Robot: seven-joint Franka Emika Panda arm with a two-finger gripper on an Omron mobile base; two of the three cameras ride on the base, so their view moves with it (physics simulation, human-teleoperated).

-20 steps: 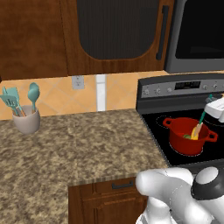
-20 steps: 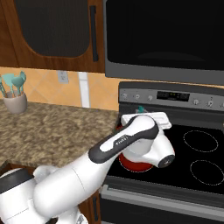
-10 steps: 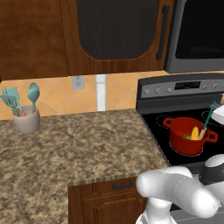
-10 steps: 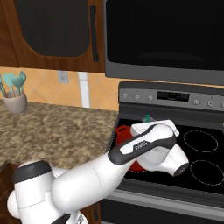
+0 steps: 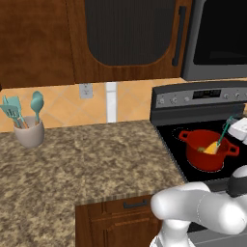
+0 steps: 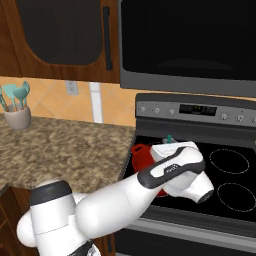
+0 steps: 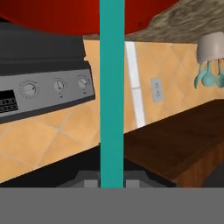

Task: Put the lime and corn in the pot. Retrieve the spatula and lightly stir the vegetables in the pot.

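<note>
The tool [image 7: 112,177] is closed on the spatula [image 7: 112,87], whose teal handle is seen in the hand view running straight up from between the two fingertips toward the red pot [image 7: 87,17] at the top of that view. In the left base view, the white hand is located at the right edge of the picture, above the stove [image 5: 193,103]. From it the spatula [image 5: 219,141] is tilted downward to the left, with its cream-tan blade inside the pot [image 5: 208,150]. A yellow patch is seen beside the blade in the pot; whether it is the corn cannot be told, and a small green patch to the left of it is likely the lime.

The pot is positioned on the front left burner of the black cooktop, with one loop handle at each side. In the right base view, the pot [image 6: 141,152] is largely covered by the forearm, and the teal end of the spatula [image 6: 169,138] projects above the wrist.

The granite bench [image 5: 82,169] extends to the left of the stove. A beige cup [image 5: 30,132] holding teal utensils [image 5: 21,108] stands at its far left, well apart from the pot.
</note>
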